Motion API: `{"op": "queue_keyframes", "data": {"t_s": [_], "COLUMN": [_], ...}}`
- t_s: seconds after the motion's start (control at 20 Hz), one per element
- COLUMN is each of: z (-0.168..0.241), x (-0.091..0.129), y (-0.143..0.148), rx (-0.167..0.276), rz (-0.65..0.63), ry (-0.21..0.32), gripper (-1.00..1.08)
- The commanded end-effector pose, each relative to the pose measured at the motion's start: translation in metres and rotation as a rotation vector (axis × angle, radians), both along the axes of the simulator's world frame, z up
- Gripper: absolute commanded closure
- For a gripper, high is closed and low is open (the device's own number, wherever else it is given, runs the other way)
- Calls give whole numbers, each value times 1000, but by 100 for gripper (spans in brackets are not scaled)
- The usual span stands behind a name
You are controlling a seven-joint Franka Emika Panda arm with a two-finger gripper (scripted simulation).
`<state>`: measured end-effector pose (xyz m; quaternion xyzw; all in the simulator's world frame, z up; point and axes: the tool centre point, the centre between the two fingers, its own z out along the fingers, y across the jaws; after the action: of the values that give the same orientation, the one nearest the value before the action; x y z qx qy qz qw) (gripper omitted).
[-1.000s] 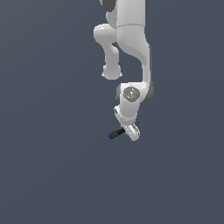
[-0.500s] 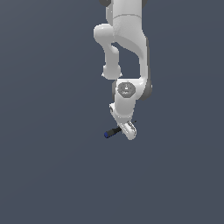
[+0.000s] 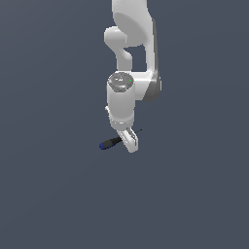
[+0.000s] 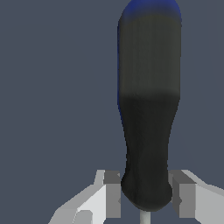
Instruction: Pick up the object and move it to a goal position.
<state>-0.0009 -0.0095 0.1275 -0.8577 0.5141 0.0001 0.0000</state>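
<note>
The plain dark grey-blue ground fills the exterior view, with no markings I can make out.

The white, jointed robot arm comes down from the top edge of the exterior view, bends at a round grey-capped joint near the middle of the picture, and points its last link downward, tilted slightly toward the exterior view's right.

The white two-fingered gripper sits at the lower end of the arm. In the wrist view the gripper shows two grey fingertip pads, one on each side of the narrow end of the handle. The jaws stand close about the handle, the pads at its sides with only thin gaps showing; whether they actually press on it I cannot tell.

The small screwdriver with black handle, blue end cap and thin dark metal shaft lies roughly level, between the fingers. Its blue cap points to the exterior view's left and juts out past the gripper; the thin shaft shows as a faint line on the other side, toward the exterior view's right. In the wrist view the screwdriver runs away from the fingers, blue cap farthest, and a pale sliver of shaft shows at the frame edge between the pads. Whether it rests on the ground or is lifted off it I cannot tell.
</note>
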Motion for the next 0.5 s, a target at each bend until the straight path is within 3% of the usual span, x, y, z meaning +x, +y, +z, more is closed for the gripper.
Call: {"op": "queue_keyframes", "data": {"t_s": [0.0, 0.45], "z": [21, 61], "x": [6, 21], "y": [-16, -45], "rx": [0, 0], "rz": [1, 1], "ry": [0, 0], "gripper": [108, 108]}}
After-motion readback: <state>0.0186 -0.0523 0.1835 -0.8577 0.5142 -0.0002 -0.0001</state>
